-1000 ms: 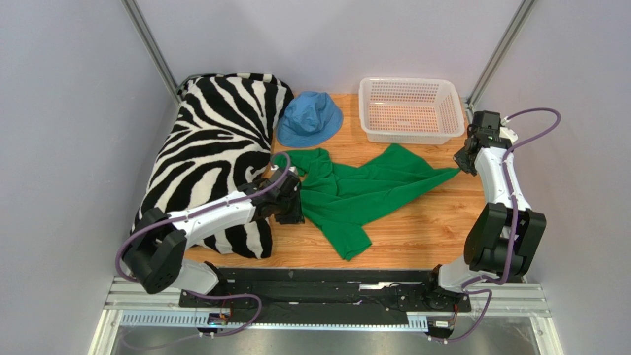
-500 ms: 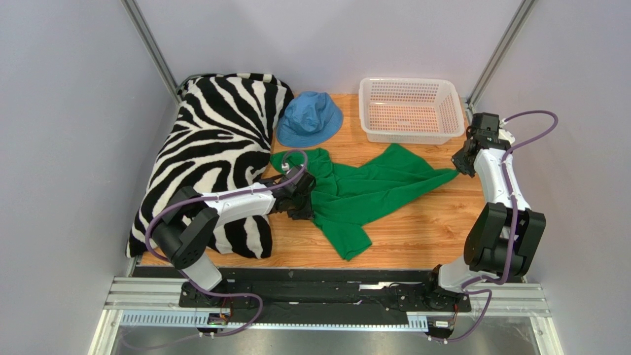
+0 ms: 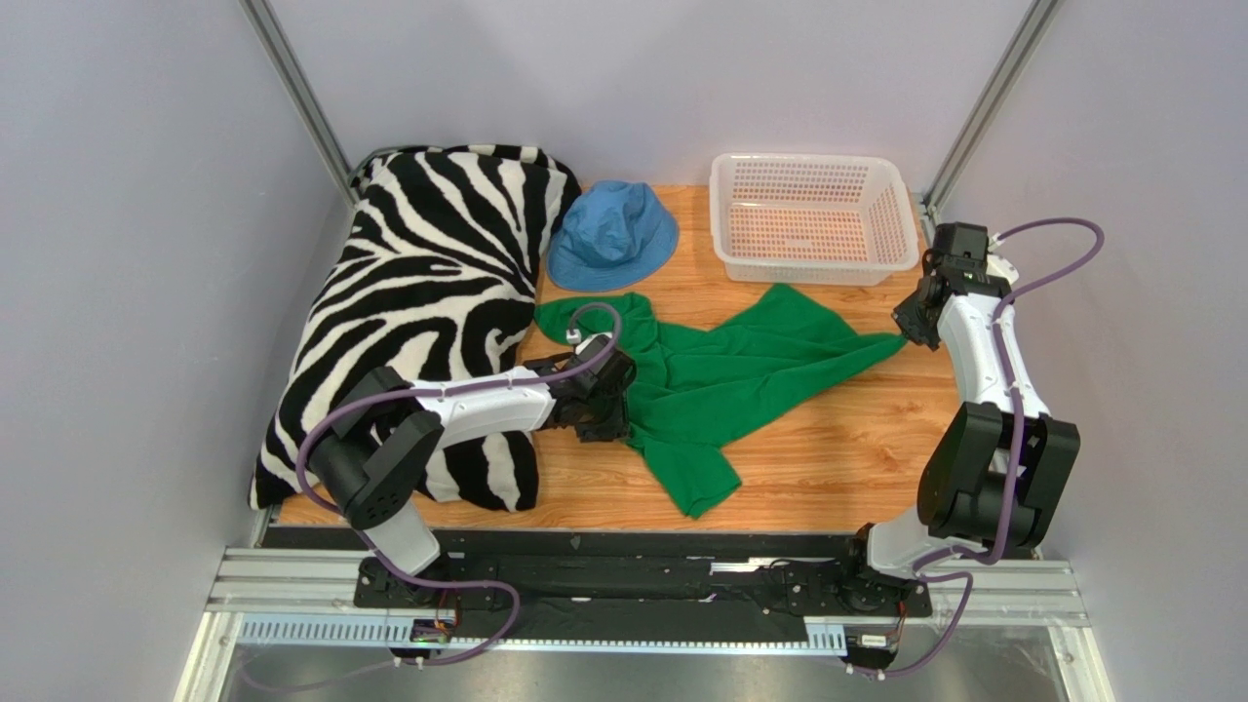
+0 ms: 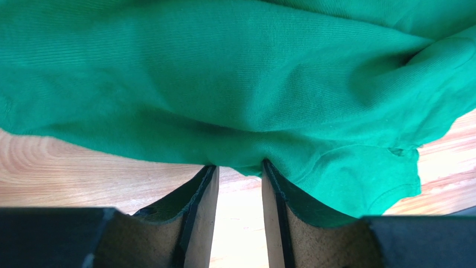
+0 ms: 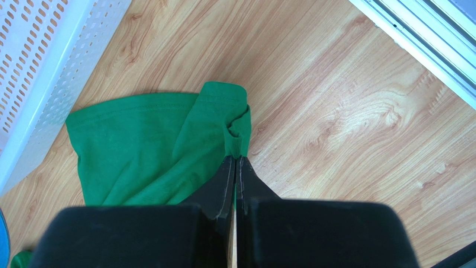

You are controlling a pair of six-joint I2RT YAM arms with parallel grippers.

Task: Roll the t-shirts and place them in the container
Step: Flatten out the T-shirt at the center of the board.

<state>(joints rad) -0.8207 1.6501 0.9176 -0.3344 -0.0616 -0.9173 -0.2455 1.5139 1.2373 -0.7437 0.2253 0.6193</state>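
The bright green t-shirt (image 3: pixel 718 373) lies crumpled across the middle of the wooden table (image 3: pixel 835 461). My left gripper (image 3: pixel 613 410) is at the shirt's left edge, low over the table. In the left wrist view its jaws (image 4: pixel 239 167) stand open with a gap, their tips under the edge of the green cloth (image 4: pixel 234 84). My right gripper (image 3: pixel 911 329) is at the shirt's right tip. In the right wrist view its jaws (image 5: pixel 235 162) are shut on a pinch of the green cloth (image 5: pixel 139 145).
A zebra-striped pillow (image 3: pixel 425 293) fills the left side, right beside my left arm. A blue bucket hat (image 3: pixel 613 231) lies at the back middle. A white perforated basket (image 3: pixel 813 217) stands at the back right, and its wall (image 5: pixel 39 67) is close to my right gripper.
My left arm has shifted a little rightward and lowered its gripper slightly at the shirt's left edge. The right arm and the shirt's right tip have barely moved.
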